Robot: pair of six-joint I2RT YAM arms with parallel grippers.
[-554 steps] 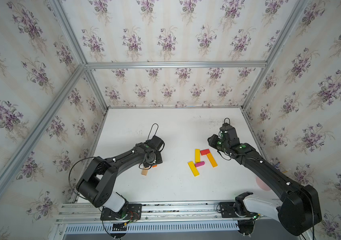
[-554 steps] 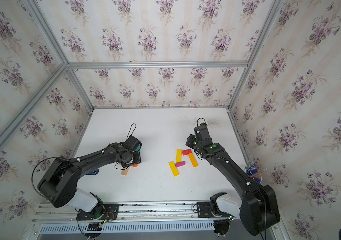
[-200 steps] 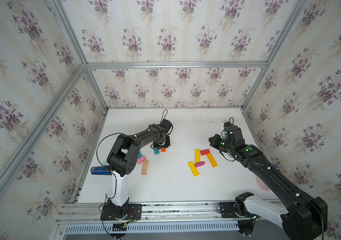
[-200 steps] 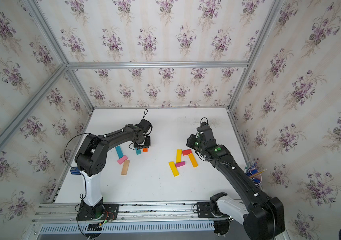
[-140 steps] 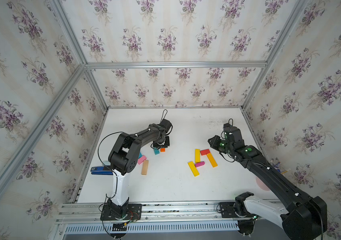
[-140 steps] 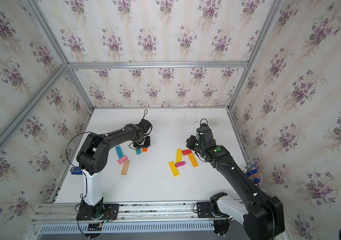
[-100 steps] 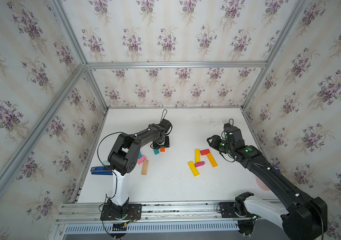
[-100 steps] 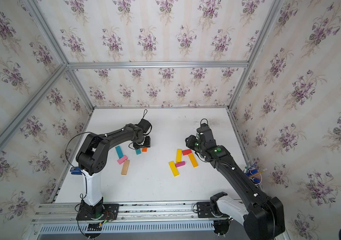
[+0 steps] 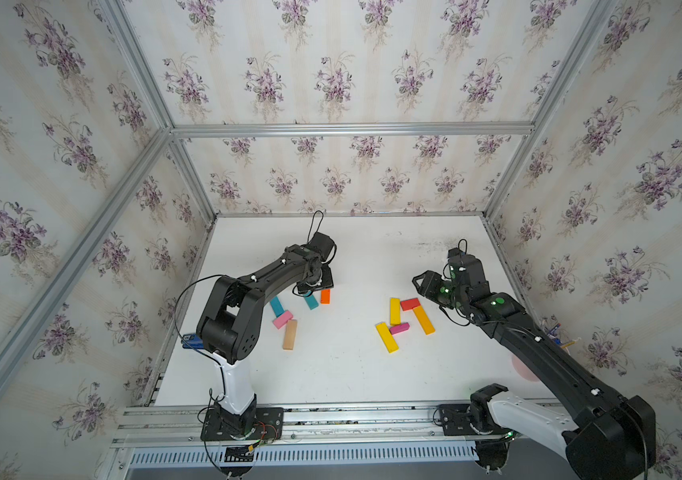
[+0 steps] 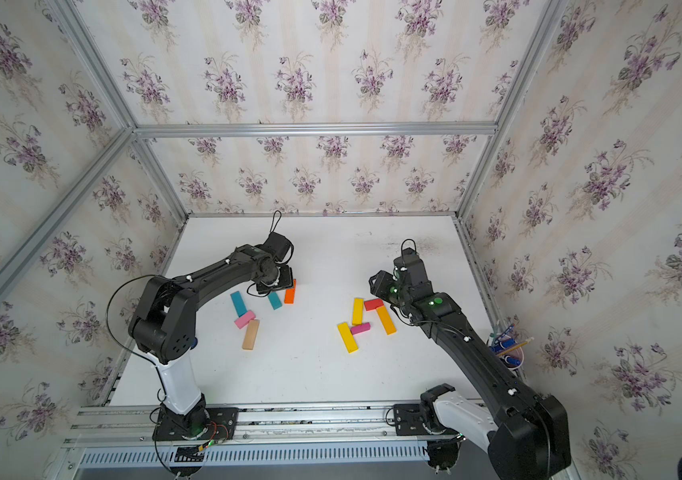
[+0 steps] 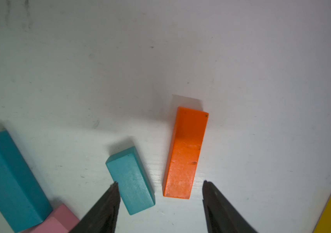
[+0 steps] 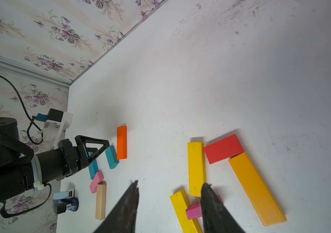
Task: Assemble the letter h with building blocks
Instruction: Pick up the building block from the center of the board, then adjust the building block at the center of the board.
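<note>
Near edge of the table (image 9: 331, 374): nothing built here.

Left group, loose, near to far: wood-coloured block (image 9: 290, 334), pink block (image 9: 282, 319) touching its far end, long teal block (image 9: 276, 306), short teal block (image 9: 311, 301), orange block (image 9: 325, 296). All lie flat, painted faces a bit scuffed, and only the orange one, just set down, forms part of a letter.

Right group, near to far: long yellow block (image 9: 386, 337) on a slant, magenta block (image 9: 398, 328) against it, amber block (image 9: 423, 320) slanting away, short yellow block (image 9: 394, 310), red block (image 9: 410, 304) bridging the far ends. I read it as loose, scattered blocks, not an h. The h is only just begun, with the orange block.

Left gripper (image 11: 160, 182): jaws apart, low over the near ends of the short teal and orange blocks, gripping neither.

Right gripper (image 12: 170, 182): jaws apart, empty, raised at the far side of the right group.
</note>
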